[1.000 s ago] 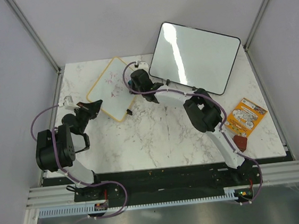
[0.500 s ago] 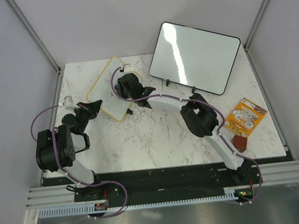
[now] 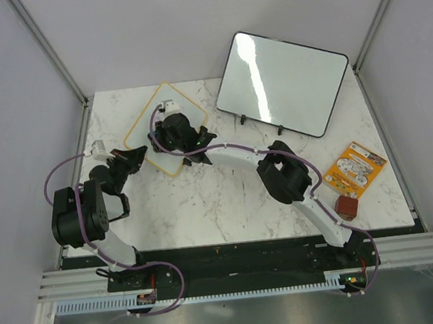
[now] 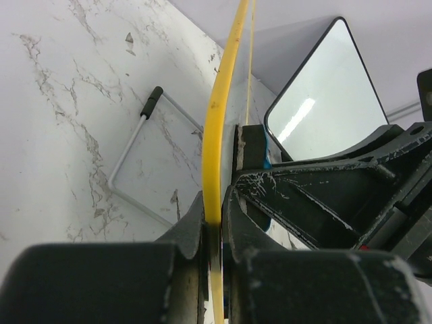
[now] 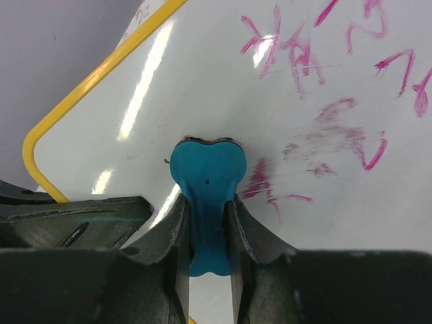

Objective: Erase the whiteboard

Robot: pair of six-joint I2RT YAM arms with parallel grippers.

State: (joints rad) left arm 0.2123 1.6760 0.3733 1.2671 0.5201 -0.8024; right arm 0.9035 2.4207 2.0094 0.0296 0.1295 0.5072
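Swept leftward since a second ago with the right claw [image 5: 206,206]: from the right corner of the whiteboard [image 3: 145,129], next to the big board, to over its middle. Same place for the whiteboard itself: far left of the table [image 3: 228,199], turned like a diamond, white face inside a thin yellow frame. Pinched at the near-left edge by the left claw [image 4: 214,214], pressed tight on the frame. Clamped in the right claw: a teal eraser [image 5: 206,169], rounded end touching the white face.

Visible only from the right wrist: pink-red handwriting [image 5: 297,47] at upper right, smeared to a pale haze lower down, and clean white toward the rounded yellow corner. Only from the left wrist: frame seen edge-on in the grip, and a grey wire stand [image 4: 131,158] with black tip on the marble to one side. From above: black-framed glossy board [image 3: 282,81] at the far right, well apart from an orange packet [image 3: 354,169] and a brown block [image 3: 347,208] near the right edge.

Open marble in front of the whiteboard and through the middle; left table edge near the left claw.
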